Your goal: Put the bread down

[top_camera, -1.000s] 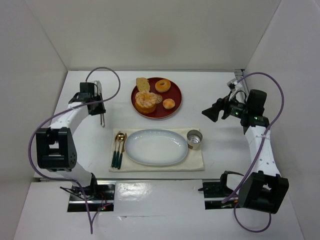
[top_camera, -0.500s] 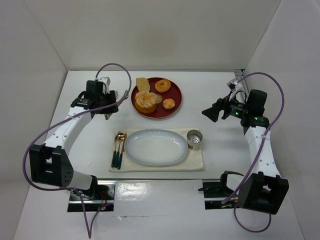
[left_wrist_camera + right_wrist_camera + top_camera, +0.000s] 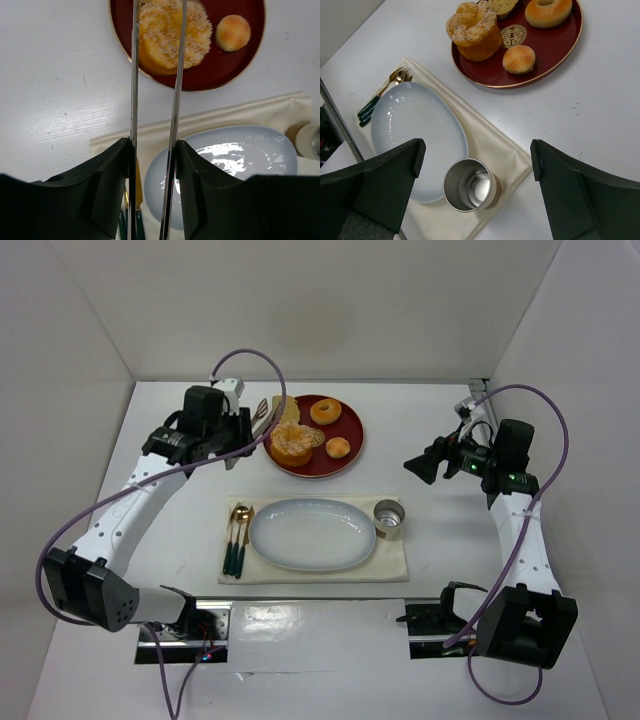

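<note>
The left gripper (image 3: 263, 412) holds a pair of metal tongs, their two thin arms a narrow gap apart with nothing between them. Half a second ago it hung left of the round dark-red tray (image 3: 315, 469); it has since swung up and right to the tray's left rim, and the wrist view shows the tongs' arms lined over the large flaky orange pastry (image 3: 170, 32). The small round golden bun (image 3: 338, 447) lies untouched on the tray's lower right part, just right of the pastry. A gold emblem (image 3: 514, 35) at the tray's centre looks like a double-happiness character. The right gripper (image 3: 425, 465) – jaws spread wide, empty – has not moved at the frame's right, well apart from the tray.
</note>
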